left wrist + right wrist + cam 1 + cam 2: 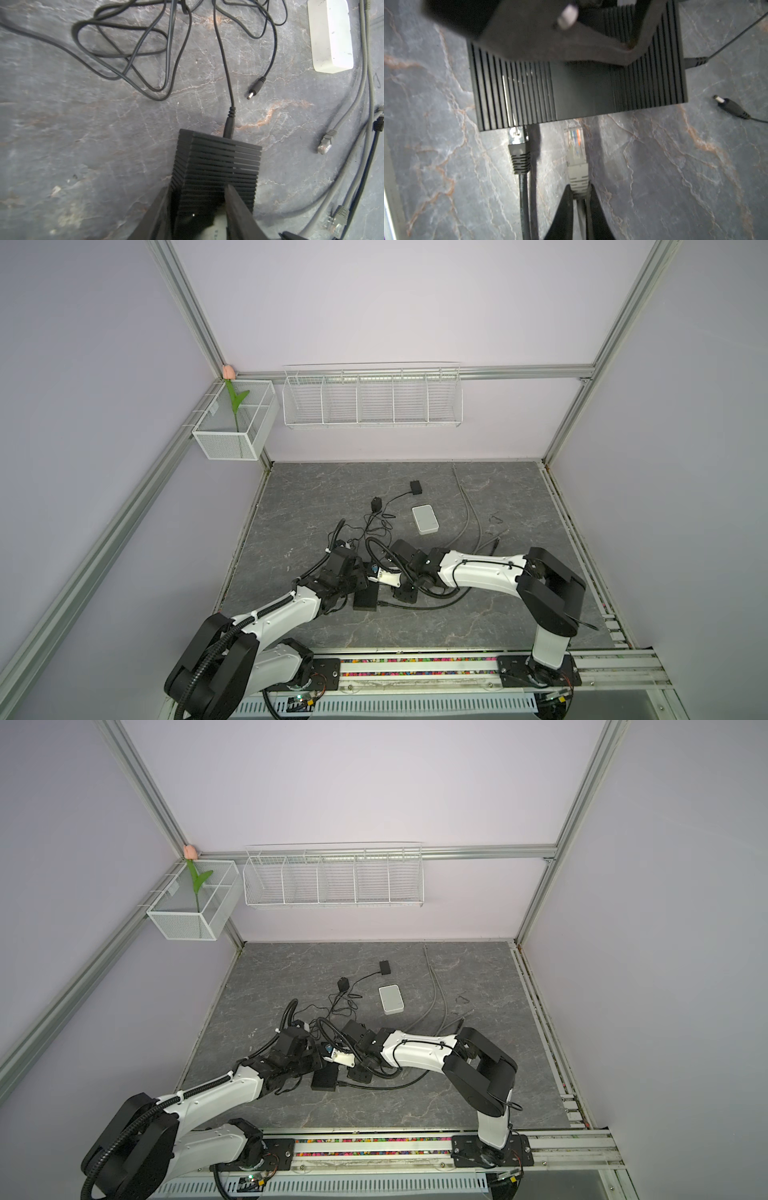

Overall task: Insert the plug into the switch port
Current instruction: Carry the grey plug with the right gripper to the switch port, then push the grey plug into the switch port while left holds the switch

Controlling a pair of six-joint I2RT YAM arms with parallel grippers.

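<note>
The black ribbed switch (365,599) (326,1080) lies flat on the grey stone tabletop. My left gripper (197,187) is open at the switch (216,162), one finger along its side and one on its ribbed top. My right gripper (579,188) is shut on the grey boot of the plug (576,158). The plug's clear tip points at the switch's port side (571,116) and stops just short of it. The port itself is hidden under the switch's edge. A black network plug (519,149) sits in another port beside it.
A power lead (229,124) enters the switch's far end, and a loose barrel plug (256,87) lies close by. A white box (424,519), tangled black cord (128,52) and grey cables with a loose plug (326,142) lie beyond.
</note>
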